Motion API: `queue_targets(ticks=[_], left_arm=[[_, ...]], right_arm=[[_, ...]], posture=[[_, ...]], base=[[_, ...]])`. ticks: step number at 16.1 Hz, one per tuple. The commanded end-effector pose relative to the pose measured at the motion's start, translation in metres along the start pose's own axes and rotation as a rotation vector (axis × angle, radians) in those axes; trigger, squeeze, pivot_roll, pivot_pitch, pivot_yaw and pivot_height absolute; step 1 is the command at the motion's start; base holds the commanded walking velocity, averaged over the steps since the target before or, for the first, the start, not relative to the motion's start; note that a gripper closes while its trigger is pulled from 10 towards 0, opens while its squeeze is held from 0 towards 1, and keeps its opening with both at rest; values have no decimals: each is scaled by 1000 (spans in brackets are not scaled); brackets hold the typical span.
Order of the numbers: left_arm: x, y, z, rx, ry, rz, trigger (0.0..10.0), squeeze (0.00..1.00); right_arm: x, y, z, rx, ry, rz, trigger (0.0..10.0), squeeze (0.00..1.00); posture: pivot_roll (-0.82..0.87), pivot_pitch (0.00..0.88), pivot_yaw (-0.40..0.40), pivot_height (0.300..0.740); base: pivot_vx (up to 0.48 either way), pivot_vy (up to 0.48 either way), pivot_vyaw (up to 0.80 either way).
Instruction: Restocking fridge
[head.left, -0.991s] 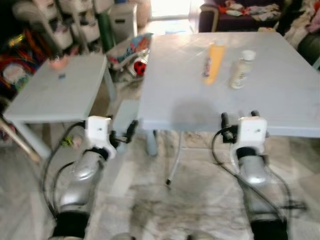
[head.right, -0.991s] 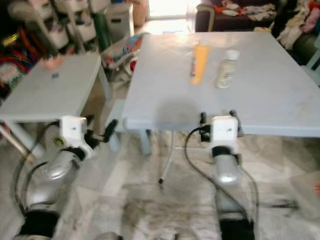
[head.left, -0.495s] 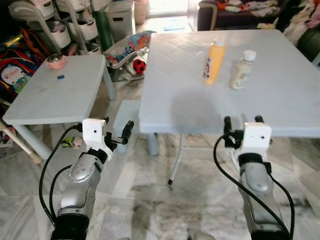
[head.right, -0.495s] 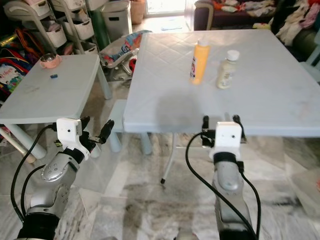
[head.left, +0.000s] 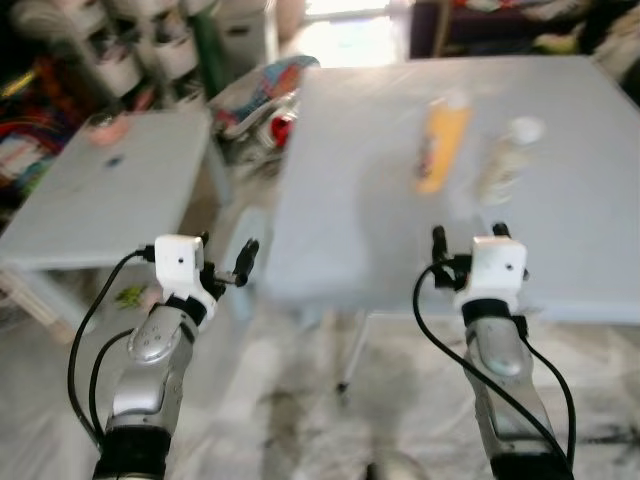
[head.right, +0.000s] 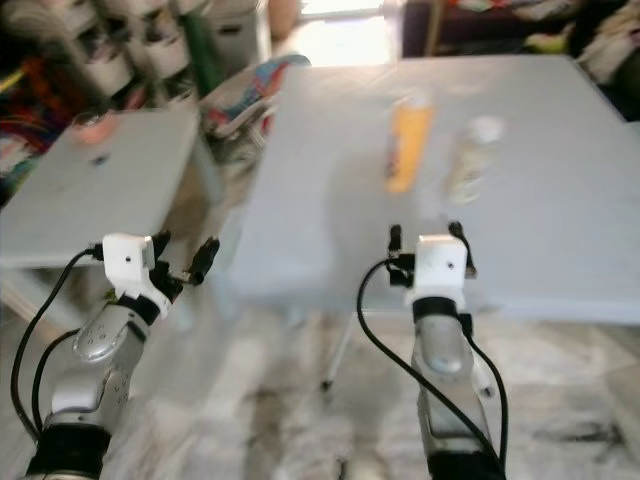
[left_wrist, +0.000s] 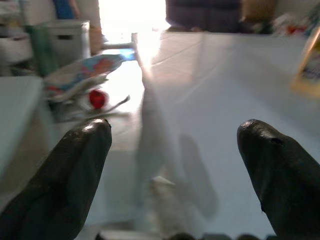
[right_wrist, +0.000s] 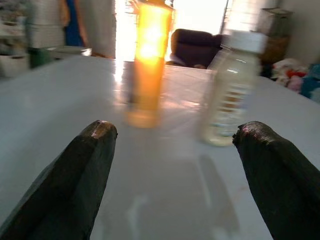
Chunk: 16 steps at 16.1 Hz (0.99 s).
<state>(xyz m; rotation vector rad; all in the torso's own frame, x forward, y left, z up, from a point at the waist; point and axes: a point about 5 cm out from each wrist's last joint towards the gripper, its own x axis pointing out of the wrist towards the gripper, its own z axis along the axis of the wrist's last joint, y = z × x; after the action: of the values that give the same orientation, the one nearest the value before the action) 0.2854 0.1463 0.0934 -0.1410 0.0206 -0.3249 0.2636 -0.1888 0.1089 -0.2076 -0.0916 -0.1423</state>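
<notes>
1. a large pale table (head.left: 360, 210) takes up the centre and right of the head frames, which are blurred. two bottles stand upright on it in the upper centre, close together but apart: an orange bottle (head.left: 441, 145) and, to its right, a pale cream bottle (head.left: 506, 160) with a white cap.

2. the right gripper (head.left: 468, 237) sits at the table's near edge, lower centre-right of the frame, below the bottles and well short of them. its two black fingers (right_wrist: 75, 175) are spread wide and hold nothing; in its wrist view the orange bottle and the cream bottle both stand between them, farther up the tabletop.

3. the left gripper (head.left: 228, 263) hangs at lower left, off the table's near left corner, its fingers (left_wrist: 65, 175) also spread and empty.

4. a smaller table (head.left: 110, 190) stands at upper left, with clutter on the floor behind it.

5. judged from this, the step in hand is the approach to a first bottle. doing it well probably means getting closer to the table, picking one bottle, centring it between the open fingers and closing on its body, so the neighbour is not knocked over.
</notes>
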Motion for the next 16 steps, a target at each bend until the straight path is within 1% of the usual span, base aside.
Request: queue_targets(ticks=[1, 4, 6, 7, 9, 12, 13, 16], left_arm=[[-3, 6, 3, 32, 4, 6, 10000, 0], [-3, 7, 2, 35, 7, 6, 10000, 0], [-3, 7, 3, 29, 3, 15, 10000, 0], [-3, 7, 3, 14, -2, 15, 10000, 0], [-4, 8, 2, 15, 1, 20, 10000, 0], [-3, 8, 3, 16, -1, 25, 10000, 0], [-4, 8, 3, 15, -1, 27, 10000, 0], [-4, 8, 3, 15, -4, 25, 10000, 0]], right_arm=[[3, 7, 6, 13, -22, 8, 10000, 0], [4, 8, 7, 10, -24, 14, 10000, 0], [4, 10, 6, 10, -24, 18, 10000, 0], [5, 12, 7, 11, -27, 27, 10000, 0], [8, 18, 9, 14, -36, 49, 10000, 0], [9, 21, 10, 21, -41, 76, 10000, 0], [9, 22, 11, 29, -49, 89, 10000, 1000], [11, 22, 13, 16, -61, 81, 10000, 1000]], posture=[[-44, 0, 68, 740], [-43, 0, 67, 740], [-43, 0, 66, 740], [-42, 0, 64, 740], [-40, 0, 61, 740], [-39, 0, 60, 740], [-39, 0, 60, 740], [-39, 0, 62, 740]], base=[[431, 0, 0], [421, 0, 0], [240, 0, 0], [0, 0, 0], [0, 0, 0], [0, 0, 0], [0, 0, 0], [0, 0, 0]])
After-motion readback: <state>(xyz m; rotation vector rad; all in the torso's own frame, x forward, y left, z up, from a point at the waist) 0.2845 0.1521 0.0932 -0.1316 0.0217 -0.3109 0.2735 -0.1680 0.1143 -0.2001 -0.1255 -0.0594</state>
